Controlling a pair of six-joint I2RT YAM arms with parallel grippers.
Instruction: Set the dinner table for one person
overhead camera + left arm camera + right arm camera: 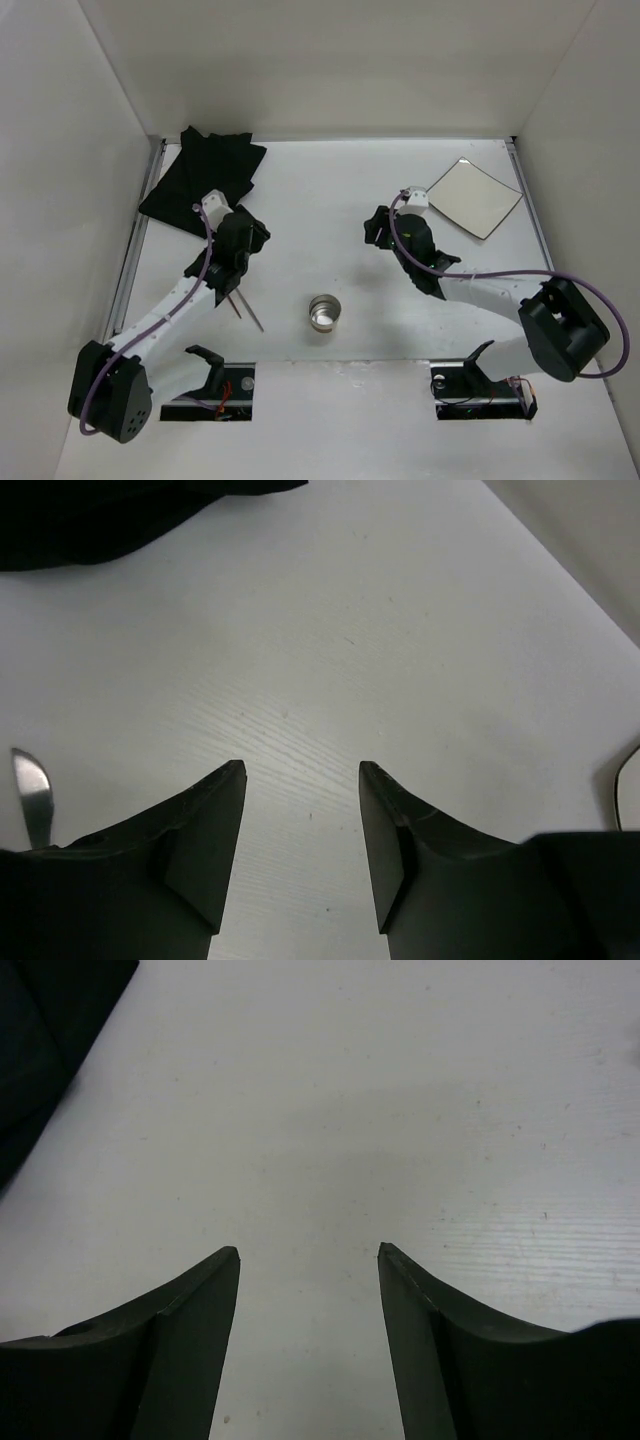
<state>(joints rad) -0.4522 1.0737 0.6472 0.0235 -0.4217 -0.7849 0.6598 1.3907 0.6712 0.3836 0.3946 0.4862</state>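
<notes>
Bench [330, 200]: white, walled, lying under both arms; carries a black cloth [205, 175], square plate [475, 197], metal cup [324, 312] and metal utensil [245, 308]. Left hand [300, 770] parted and empty; right hand [308, 1252] spread wide and empty. Hazards: a low left-arm swing may scatter utensil and cup; the flat plate may skid when pinched.

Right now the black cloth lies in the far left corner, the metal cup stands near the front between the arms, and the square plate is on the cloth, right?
No: the square plate lies on the dinner table at the far right, apart from the black cloth. The top external view shows it. The rest holds.
</notes>
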